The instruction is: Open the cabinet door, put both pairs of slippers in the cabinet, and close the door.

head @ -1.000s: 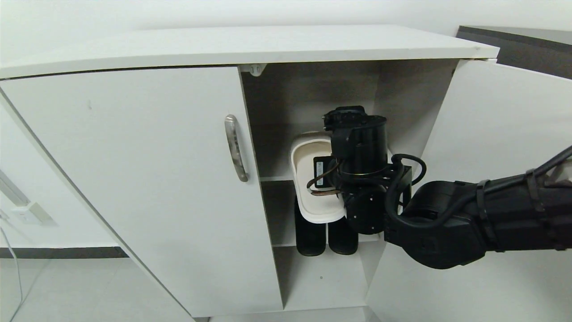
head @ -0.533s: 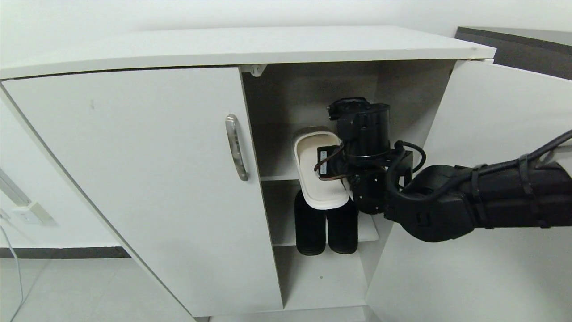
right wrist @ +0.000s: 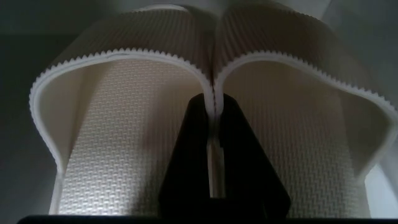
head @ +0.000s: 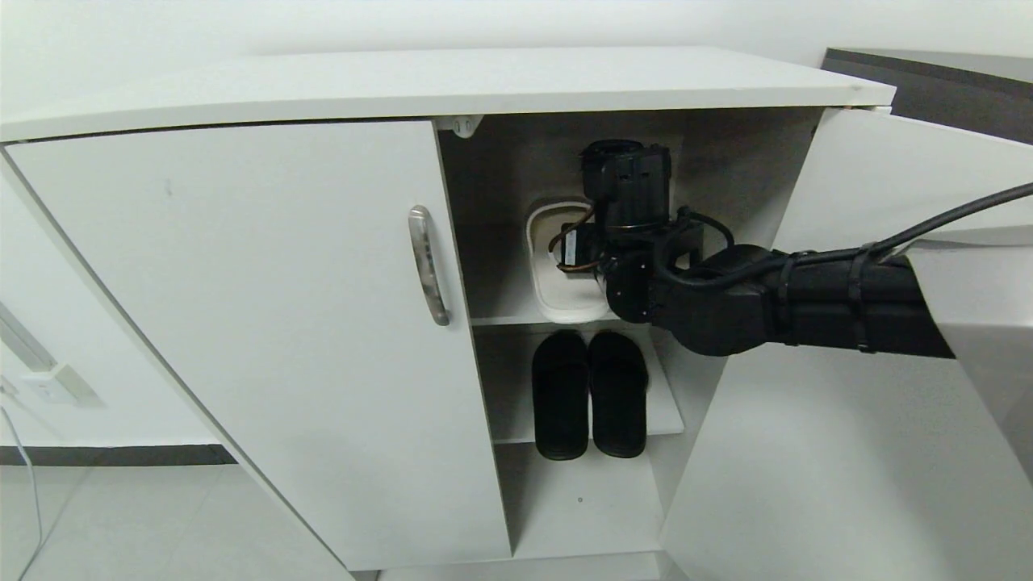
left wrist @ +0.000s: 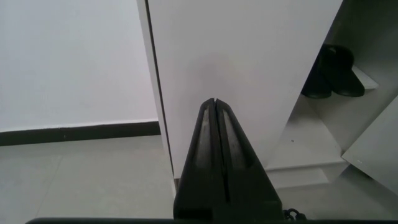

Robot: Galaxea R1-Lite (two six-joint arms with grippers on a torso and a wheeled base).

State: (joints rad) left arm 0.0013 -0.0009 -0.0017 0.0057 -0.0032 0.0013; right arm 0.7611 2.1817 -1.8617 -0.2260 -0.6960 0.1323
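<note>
The white cabinet (head: pixel 452 77) has its right door (head: pixel 839 468) swung open and its left door (head: pixel 242 323) closed. A pair of black slippers (head: pixel 589 395) lies side by side on the middle shelf, also seen as the black slippers (left wrist: pixel 333 71) in the left wrist view. The white slippers (head: pixel 557 294) rest on the upper shelf (head: pixel 500 321) with my right arm reaching in over them. My right gripper (right wrist: pixel 214 106) is shut on the touching inner straps of both white slippers (right wrist: pixel 124 143). My left gripper (left wrist: pixel 214 104) is shut on nothing, low in front of the closed left door.
A metal handle (head: pixel 426 265) runs down the left door's right edge. The bottom compartment (head: pixel 581 500) is bare. The open right door stands close beside my right arm. Pale floor (left wrist: pixel 81 174) and a dark skirting strip lie left of the cabinet.
My right arm has risen and pushed deeper into the cabinet, carrying the white slippers from in front of the middle shelf onto the upper shelf. The black slippers are now uncovered.
</note>
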